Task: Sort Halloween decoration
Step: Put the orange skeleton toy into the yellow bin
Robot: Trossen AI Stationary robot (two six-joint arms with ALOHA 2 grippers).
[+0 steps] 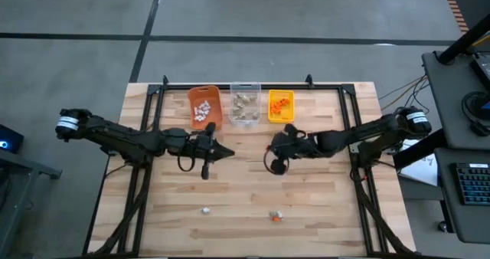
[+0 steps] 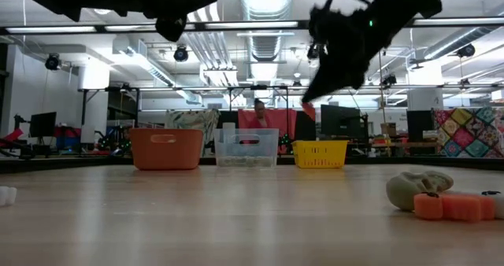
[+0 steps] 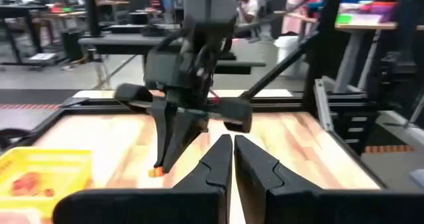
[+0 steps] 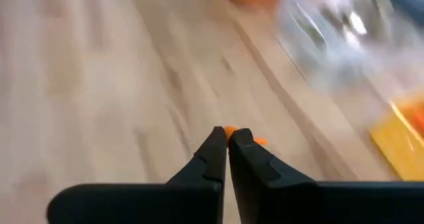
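Low view, wooden table (image 2: 236, 219), three bins, workshop room behind

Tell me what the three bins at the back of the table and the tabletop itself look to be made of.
The orange bin, clear bin and yellow bin look like moulded plastic: thin walls, even colour, and the clear one shows its contents through its sides. The yellow bin's sides look patterned in the low view, possibly perforated. The table looks like pale wood planks with a matte finish: visible grain and board seams.
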